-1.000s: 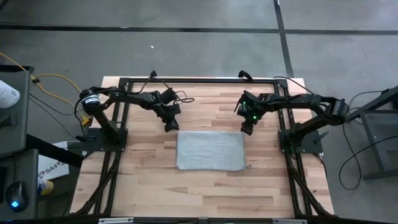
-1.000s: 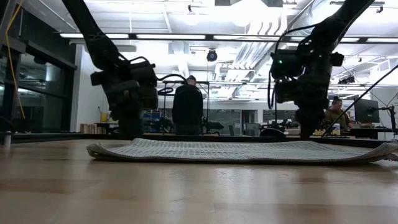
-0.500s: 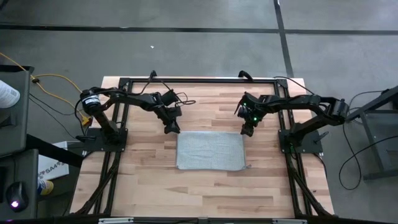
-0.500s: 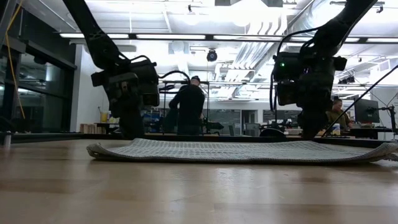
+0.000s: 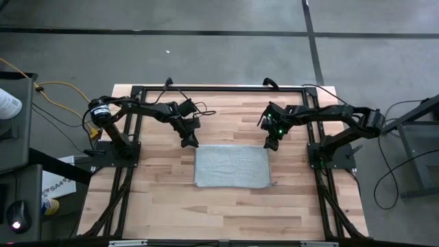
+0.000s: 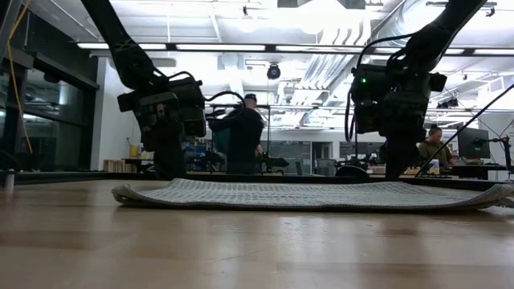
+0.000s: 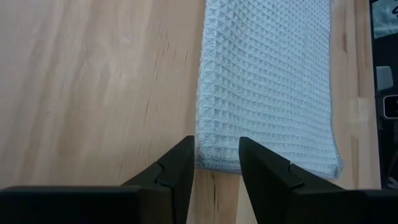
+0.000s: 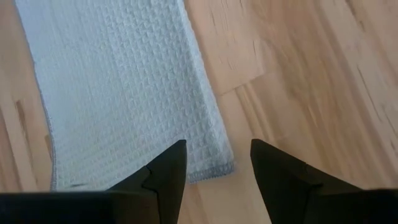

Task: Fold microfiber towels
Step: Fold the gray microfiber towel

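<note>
The light grey ribbed towel lies flat on the wooden table, a rectangle with its long sides running left to right; it also shows in the low view. My left gripper is open just above the towel's far left corner, with one finger on either side of it. My right gripper is open just above the far right corner in the same way. I see no touch in either wrist view.
The black frame rails run along the table's far edge and down both sides. Bare wood lies between the towel and the near edge. A person stands in the room beyond the table.
My left gripper has moved a little toward the table's near edge, closer to the towel's far left corner. The towel has not moved.
</note>
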{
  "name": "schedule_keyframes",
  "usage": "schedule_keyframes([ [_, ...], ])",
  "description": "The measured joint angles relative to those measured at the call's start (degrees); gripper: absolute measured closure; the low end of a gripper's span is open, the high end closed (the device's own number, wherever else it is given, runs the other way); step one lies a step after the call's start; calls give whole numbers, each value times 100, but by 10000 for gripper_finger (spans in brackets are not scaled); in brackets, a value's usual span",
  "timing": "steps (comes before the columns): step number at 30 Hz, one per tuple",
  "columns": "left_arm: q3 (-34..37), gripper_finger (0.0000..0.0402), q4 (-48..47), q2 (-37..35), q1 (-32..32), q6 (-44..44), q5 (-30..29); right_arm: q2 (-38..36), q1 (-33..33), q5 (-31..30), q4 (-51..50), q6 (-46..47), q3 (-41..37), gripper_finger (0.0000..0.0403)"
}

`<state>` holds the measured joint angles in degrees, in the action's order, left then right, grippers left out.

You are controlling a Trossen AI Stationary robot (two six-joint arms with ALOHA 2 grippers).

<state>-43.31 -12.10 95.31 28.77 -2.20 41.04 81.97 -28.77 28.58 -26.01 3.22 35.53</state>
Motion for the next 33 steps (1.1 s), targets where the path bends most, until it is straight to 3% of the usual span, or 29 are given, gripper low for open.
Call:
schedule_keyframes([
  [9, 0, 275, 0, 0, -4, -2, 2, 343, 2, -4, 40, 0, 4, 230],
  [15, 0, 275, -2, 0, -4, 9, 13, 919, 14, 612, 474, -8, 31, 230],
  [28, -2, 275, -9, 0, -7, 18, 356, 789, 28, 439, 231, 0, 15, 230],
  [30, -2, 275, -7, 0, -7, 60, 230, 789, 28, 433, 215, 11, 15, 230],
  [33, -2, 275, -5, 0, -82, 105, -583, 789, 28, 433, 211, 16, 15, 230],
])
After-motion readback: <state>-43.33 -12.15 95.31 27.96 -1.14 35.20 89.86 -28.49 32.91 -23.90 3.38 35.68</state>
